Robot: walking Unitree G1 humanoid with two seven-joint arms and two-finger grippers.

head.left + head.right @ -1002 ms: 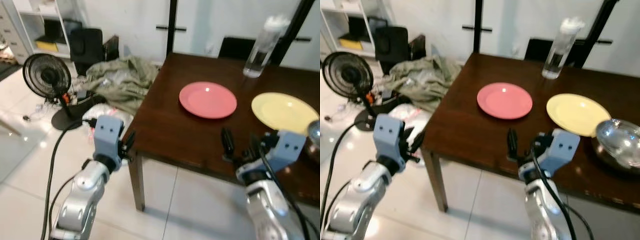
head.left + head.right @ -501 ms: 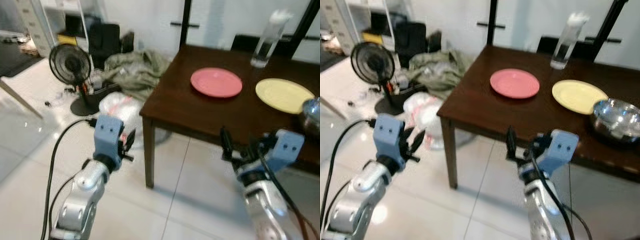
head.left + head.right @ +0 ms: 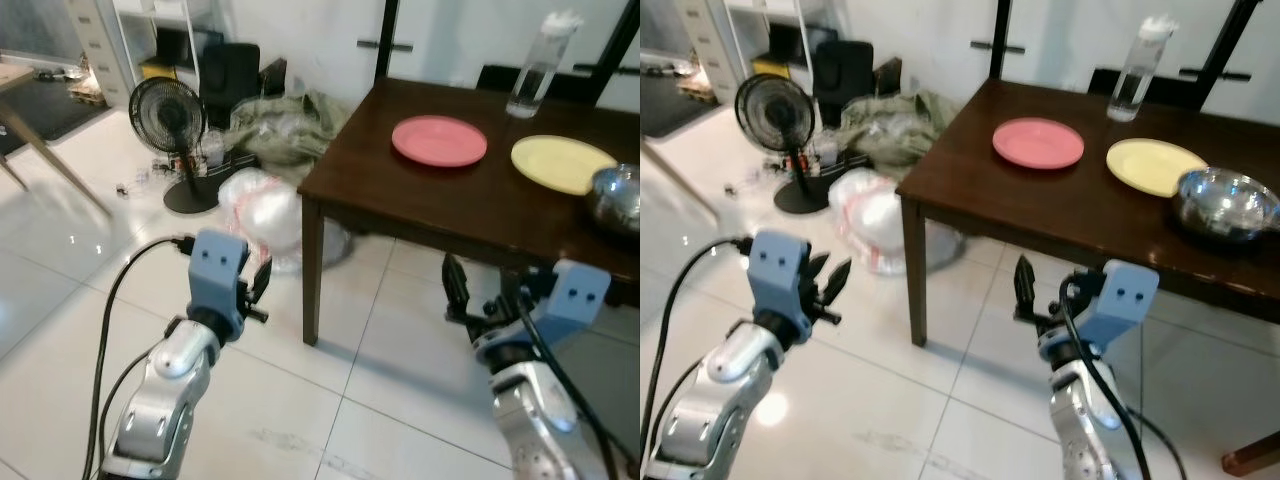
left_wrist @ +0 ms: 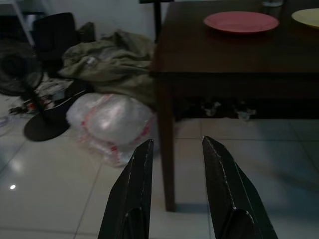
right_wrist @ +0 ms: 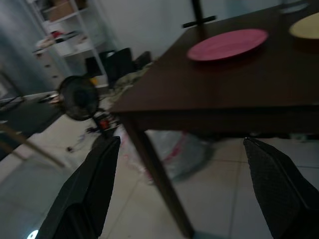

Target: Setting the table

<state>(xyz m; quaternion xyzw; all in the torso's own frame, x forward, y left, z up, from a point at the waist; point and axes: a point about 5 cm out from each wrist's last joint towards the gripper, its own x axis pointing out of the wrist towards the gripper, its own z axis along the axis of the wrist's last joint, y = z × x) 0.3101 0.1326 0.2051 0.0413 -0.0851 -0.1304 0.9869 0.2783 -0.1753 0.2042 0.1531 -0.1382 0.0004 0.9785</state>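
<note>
A dark wooden table (image 3: 400, 195) stands ahead to the right. On it lie a pink plate (image 3: 439, 141) and a yellow plate (image 3: 561, 163). A steel bowl (image 3: 1225, 200) sits near the table's right end, and a clear water bottle (image 3: 530, 70) stands at the far edge. My left gripper (image 3: 258, 288) is raised over the tiled floor, left of the table corner, open and empty. Its two black fingers (image 4: 132, 199) point toward the table leg. My right gripper (image 3: 478, 297) hangs below the table's front edge, open wide and empty.
A black standing fan (image 3: 165, 110), a heap of green cloth (image 3: 280, 125) and a white plastic bag (image 3: 260, 215) lie on the floor left of the table. A black chair (image 3: 500, 78) stands behind it. Shelves (image 3: 150, 30) and another table's leg (image 3: 45, 150) are far left.
The whole view has drawn back from the table, which now stands farther off, with more floor and the steel bowl in sight. Both arms keep the same pose with open fingers.
</note>
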